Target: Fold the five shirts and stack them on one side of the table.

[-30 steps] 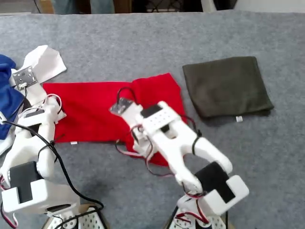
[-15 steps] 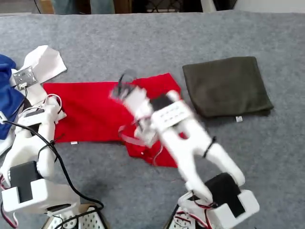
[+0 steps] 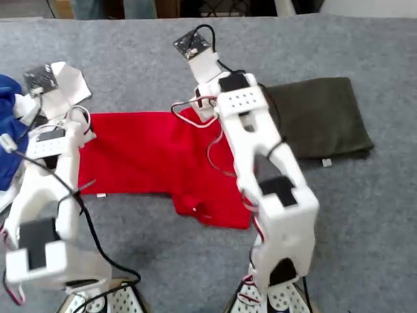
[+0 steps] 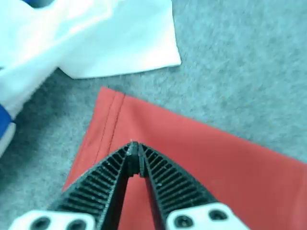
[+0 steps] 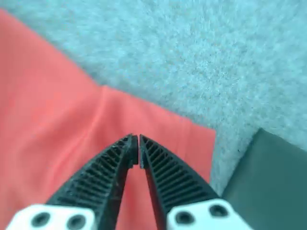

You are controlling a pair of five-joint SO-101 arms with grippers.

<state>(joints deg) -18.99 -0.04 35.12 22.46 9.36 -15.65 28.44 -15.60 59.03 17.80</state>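
You had left fingers [image 4: 160,184] and right fingers [image 5: 160,179] closed but empty above the red shirt [image 3: 143,156] far edge; next move needed both to open and go down to grip it.

A spread shirt [image 3: 150,156] lies mid-table [image 3: 365,222]; a folded shirt [image 3: 319,120] sits just beside it toward the right edge; a heap of loose shirts [image 3: 68,85] lies at the left edge.

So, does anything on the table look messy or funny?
Yes. The red shirt lies lopsided: one flap sticks out crookedly on the near side instead of lining up with the rest. Over on the left, the white shirt and blue shirt sit in a crumpled heap. The dark green shirt is folded neatly.
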